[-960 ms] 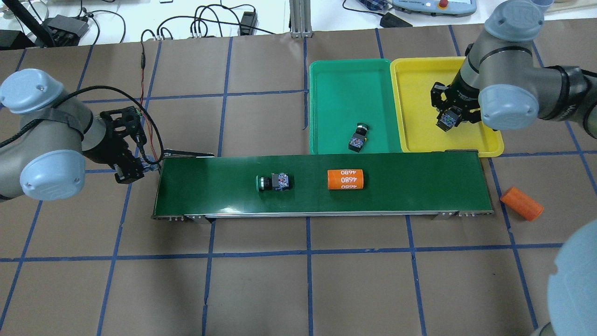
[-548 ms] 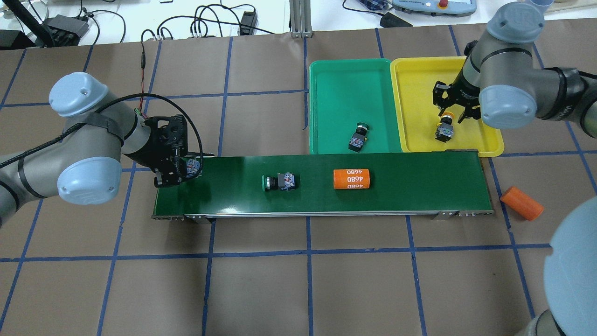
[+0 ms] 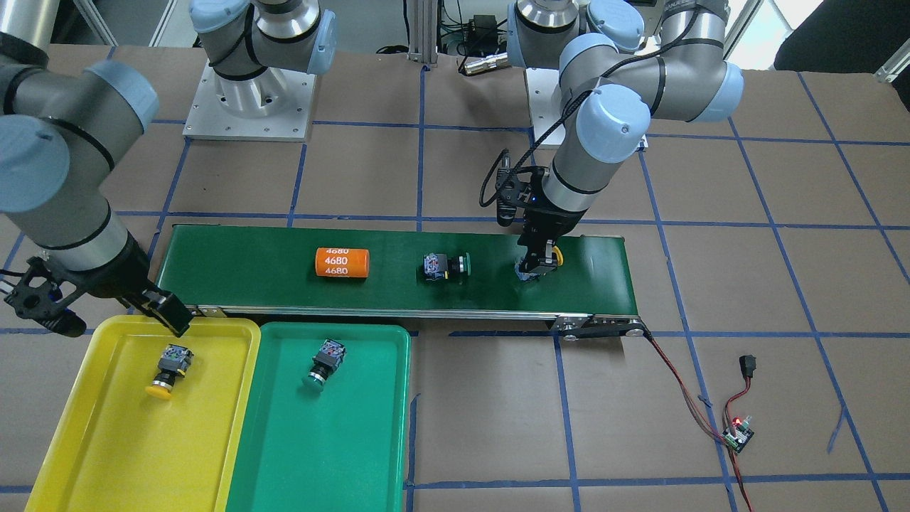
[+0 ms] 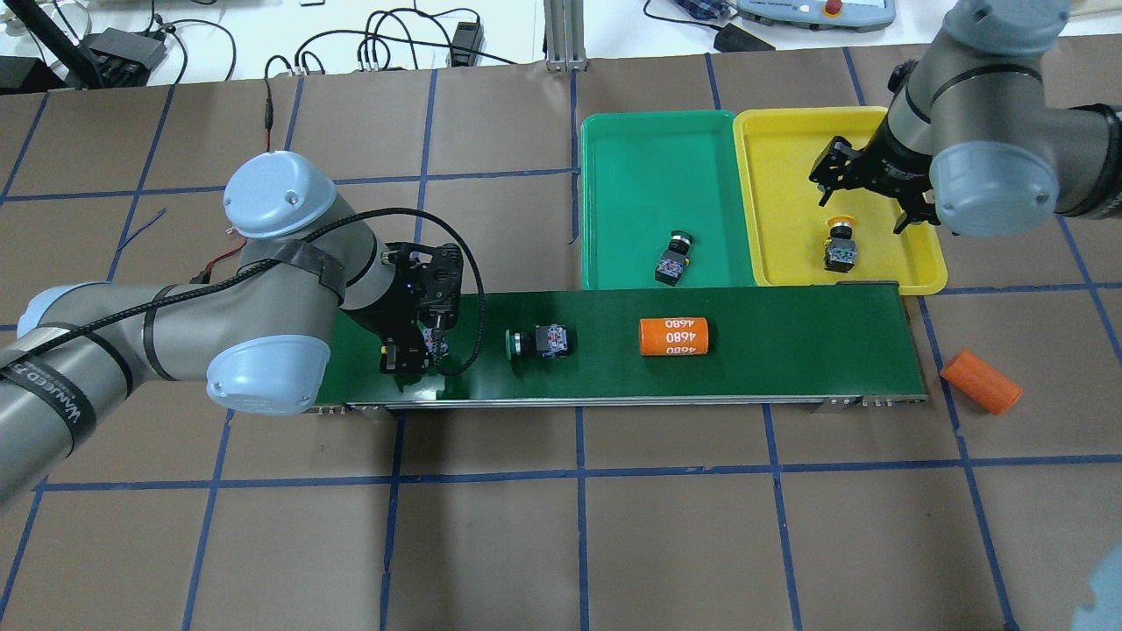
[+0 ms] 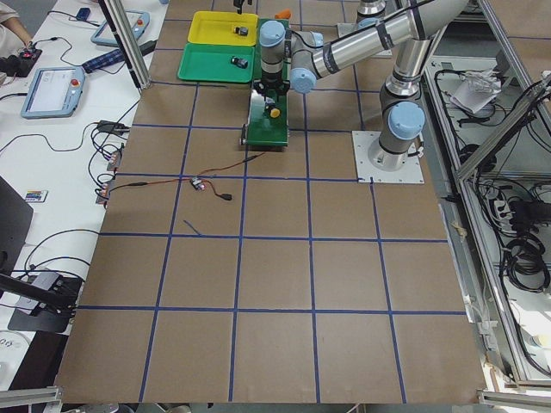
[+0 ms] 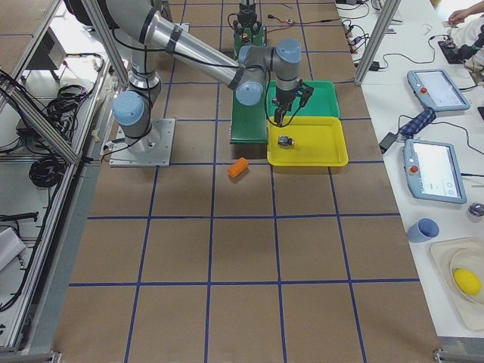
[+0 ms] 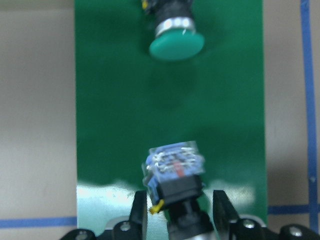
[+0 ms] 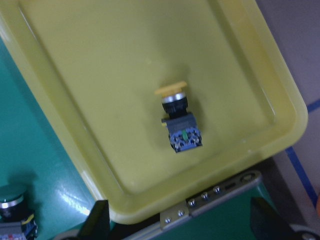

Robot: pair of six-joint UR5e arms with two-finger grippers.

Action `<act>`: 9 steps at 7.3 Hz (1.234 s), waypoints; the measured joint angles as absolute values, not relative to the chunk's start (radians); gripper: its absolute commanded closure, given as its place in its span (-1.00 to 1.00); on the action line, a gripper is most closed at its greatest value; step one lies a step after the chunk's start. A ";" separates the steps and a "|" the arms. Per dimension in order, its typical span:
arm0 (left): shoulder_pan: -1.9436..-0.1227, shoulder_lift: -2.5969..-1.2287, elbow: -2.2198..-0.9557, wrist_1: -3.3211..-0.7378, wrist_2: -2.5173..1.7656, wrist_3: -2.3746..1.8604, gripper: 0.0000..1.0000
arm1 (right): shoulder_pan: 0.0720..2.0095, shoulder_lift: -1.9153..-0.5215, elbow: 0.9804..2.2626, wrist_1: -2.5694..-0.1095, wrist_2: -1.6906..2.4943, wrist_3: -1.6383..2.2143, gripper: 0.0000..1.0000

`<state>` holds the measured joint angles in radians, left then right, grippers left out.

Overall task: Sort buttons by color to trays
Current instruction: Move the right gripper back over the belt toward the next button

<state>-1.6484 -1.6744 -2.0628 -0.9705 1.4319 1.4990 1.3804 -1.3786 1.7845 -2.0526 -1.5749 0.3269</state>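
Long green conveyor belt (image 4: 789, 342), with green tray (image 4: 649, 175) and yellow tray (image 4: 789, 193) touching side by side at its far edge. Left gripper (image 3: 534, 264) low over the belt's left end, letting go of a yellow-capped button (image 7: 174, 167). Right gripper (image 4: 868, 191) above the yellow tray, fingers spread, empty. On the belt: orange cylinder (image 4: 673, 336), green-capped button (image 4: 536, 342) lying sideways. Second yellow-capped button (image 4: 840, 245) in the yellow tray; second green-capped button (image 4: 673, 258) in the green tray.

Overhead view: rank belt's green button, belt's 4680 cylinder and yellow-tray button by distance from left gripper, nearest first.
From the left gripper, which is releasing a yellow-capped button:
1. Green button, just right of it on the belt.
2. 4680 cylinder, further right along the belt.
3. Second yellow button, in the yellow tray, far right, beyond the belt.
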 measured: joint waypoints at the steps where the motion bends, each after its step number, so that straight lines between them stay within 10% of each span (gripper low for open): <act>1: -1.660 -1.672 -2.051 -0.974 1.434 1.374 -1.00 | 1.385 -1.463 1.786 -1.954 -1.571 0.378 -1.00; 9: -1.635 -1.649 -1.507 -1.588 1.555 0.346 -1.00 | 1.629 -1.627 1.875 -1.794 -1.525 0.944 -1.00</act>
<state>-1.6347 -1.6492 -1.5069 -1.5875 1.5552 0.3460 1.6288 -1.6273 1.8755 -1.7942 -1.5252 0.9444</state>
